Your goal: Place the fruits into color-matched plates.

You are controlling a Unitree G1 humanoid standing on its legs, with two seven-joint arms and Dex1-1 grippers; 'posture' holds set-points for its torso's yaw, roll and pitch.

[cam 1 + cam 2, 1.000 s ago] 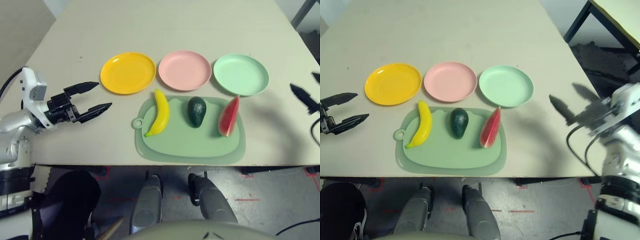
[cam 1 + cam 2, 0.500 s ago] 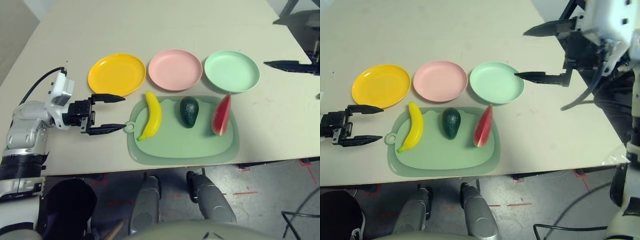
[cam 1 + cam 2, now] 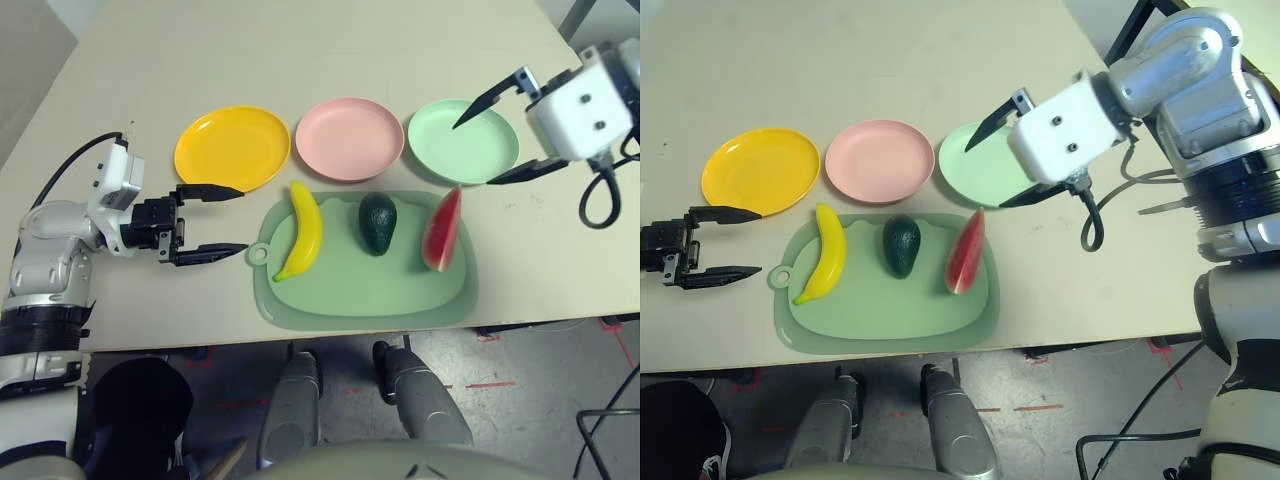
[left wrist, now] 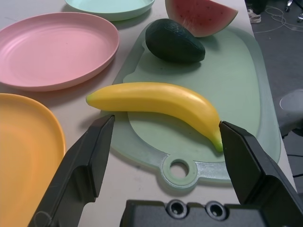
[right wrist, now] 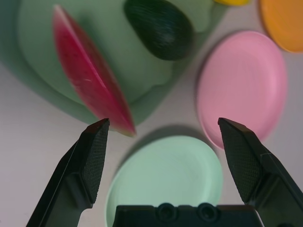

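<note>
Banana (image 4: 156, 101): smooth glossy plastic. Avocado (image 4: 174, 41): dark, finely pebbled skin, dull sheen. Watermelon wedge (image 4: 201, 14): matt red face with small seed specks. Pink plate (image 4: 52, 49), yellow-orange plate (image 3: 232, 147), mint plate (image 3: 455, 150): smooth plastic, soft satin shine. Cutting mat (image 4: 236, 85): pale green, smooth, matt. Bench (image 3: 330, 50): matt beige, flat. Left tool (image 4: 165, 156): black matt plastic fingers.

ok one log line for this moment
left gripper open by banana | right gripper open over mint green plate | fruits on cutting mat
</note>
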